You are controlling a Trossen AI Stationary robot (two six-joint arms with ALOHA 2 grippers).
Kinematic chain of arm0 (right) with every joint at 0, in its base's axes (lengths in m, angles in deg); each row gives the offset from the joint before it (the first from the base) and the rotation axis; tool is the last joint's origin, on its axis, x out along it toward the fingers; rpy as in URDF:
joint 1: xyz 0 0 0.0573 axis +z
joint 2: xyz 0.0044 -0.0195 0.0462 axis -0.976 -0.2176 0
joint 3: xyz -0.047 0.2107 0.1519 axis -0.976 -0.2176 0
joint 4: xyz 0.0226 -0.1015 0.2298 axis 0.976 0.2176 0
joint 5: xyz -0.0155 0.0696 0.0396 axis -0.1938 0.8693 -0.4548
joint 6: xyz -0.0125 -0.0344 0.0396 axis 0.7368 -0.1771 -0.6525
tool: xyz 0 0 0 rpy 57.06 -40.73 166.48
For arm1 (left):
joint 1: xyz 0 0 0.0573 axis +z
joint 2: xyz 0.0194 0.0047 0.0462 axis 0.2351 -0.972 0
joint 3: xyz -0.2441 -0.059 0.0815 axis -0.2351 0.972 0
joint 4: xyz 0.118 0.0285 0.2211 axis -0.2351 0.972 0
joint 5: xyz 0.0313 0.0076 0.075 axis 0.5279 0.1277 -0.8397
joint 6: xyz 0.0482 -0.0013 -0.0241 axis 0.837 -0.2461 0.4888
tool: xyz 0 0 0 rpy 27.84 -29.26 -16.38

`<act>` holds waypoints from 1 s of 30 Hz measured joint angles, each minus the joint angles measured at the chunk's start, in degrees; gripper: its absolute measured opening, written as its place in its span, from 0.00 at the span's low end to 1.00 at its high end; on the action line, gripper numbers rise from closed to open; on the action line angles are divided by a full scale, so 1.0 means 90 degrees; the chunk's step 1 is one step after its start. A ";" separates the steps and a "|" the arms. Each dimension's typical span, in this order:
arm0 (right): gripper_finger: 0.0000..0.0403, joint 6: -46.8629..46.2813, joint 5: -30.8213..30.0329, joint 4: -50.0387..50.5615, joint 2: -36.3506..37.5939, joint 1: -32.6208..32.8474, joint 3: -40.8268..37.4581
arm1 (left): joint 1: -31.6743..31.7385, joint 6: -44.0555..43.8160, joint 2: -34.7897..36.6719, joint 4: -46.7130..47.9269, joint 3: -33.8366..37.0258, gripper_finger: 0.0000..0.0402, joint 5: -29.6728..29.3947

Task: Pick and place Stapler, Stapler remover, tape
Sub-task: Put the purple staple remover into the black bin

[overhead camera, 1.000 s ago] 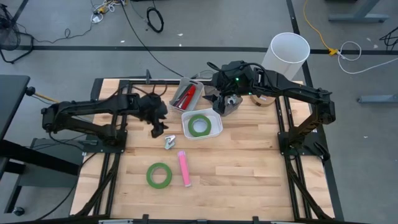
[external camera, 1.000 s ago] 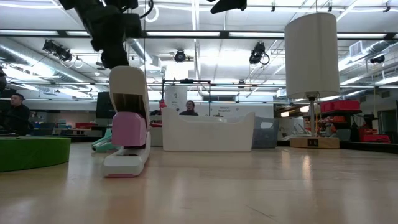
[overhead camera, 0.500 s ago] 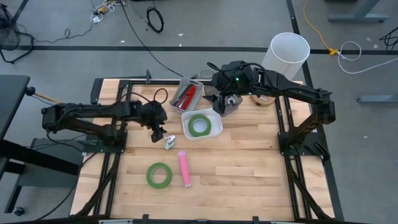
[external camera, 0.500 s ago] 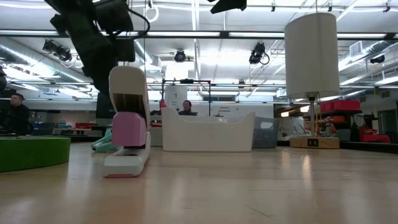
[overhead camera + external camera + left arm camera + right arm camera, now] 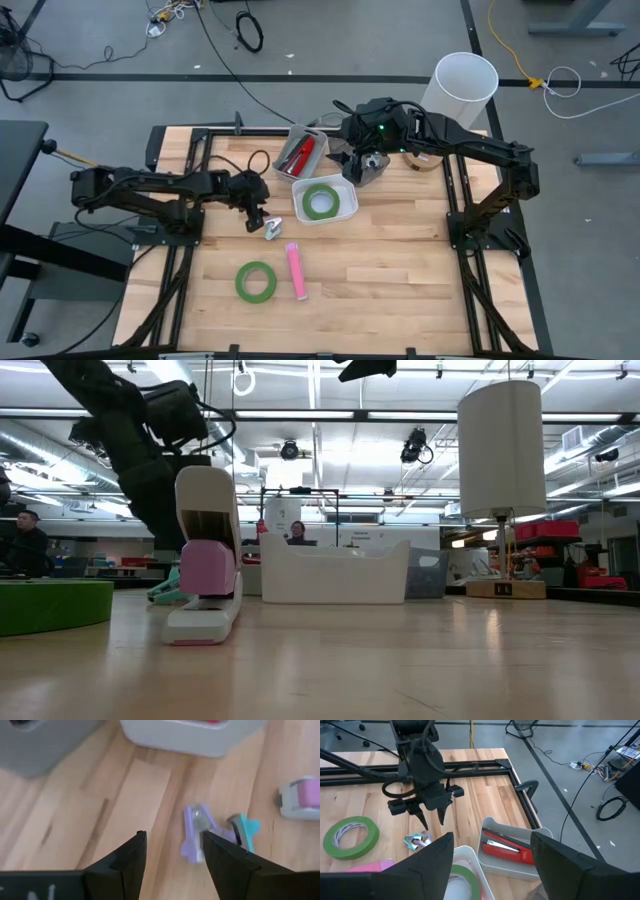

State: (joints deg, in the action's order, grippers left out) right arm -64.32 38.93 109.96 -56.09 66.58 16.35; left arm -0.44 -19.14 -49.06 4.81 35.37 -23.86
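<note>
Hovering low over the worktop, the left jaws stand open with nothing between them, their two dark fingers poised just left of the small lilac and teal staple remover, which lies on the bare wood. Near that remover, a pink stapler lies on the wood, and left of it sits a loose green tape roll. To the right of the left jaws a white bin holds a second green tape roll, and beyond it a grey tray holds a red tool. The right jaws hang spread wide and empty above the far right edge of the white bin, beside the grey tray. A lamp with a tall white shade stands on the far right part of the worktop. In the low view two people show in the room behind.
</note>
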 joint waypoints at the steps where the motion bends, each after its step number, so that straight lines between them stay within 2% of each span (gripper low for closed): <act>1: 0.65 0.0002 0.0009 0.0002 0.0000 0.0002 0.0000 | 0.0001 -0.0007 -0.0028 0.0023 0.0034 0.49 0.0030; 14: 0.65 -0.0008 -0.0006 0.0029 0.0000 0.0000 0.0000 | -0.0004 -0.0021 -0.0706 -0.0576 0.0059 0.49 0.0302; 21: 0.65 -0.0008 -0.0006 0.0031 0.0000 0.0002 0.0000 | 0.0000 -0.0029 -0.0722 -0.0373 0.0059 0.49 0.0475; 30: 0.65 -0.0008 -0.0008 0.0031 0.0000 0.0001 0.0000 | 0.0001 -0.0001 -0.0722 -0.0348 0.0059 0.49 0.0388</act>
State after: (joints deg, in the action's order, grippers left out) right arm -64.39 38.85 110.24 -56.09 66.59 16.35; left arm -0.43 -19.14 -55.56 1.67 35.90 -20.36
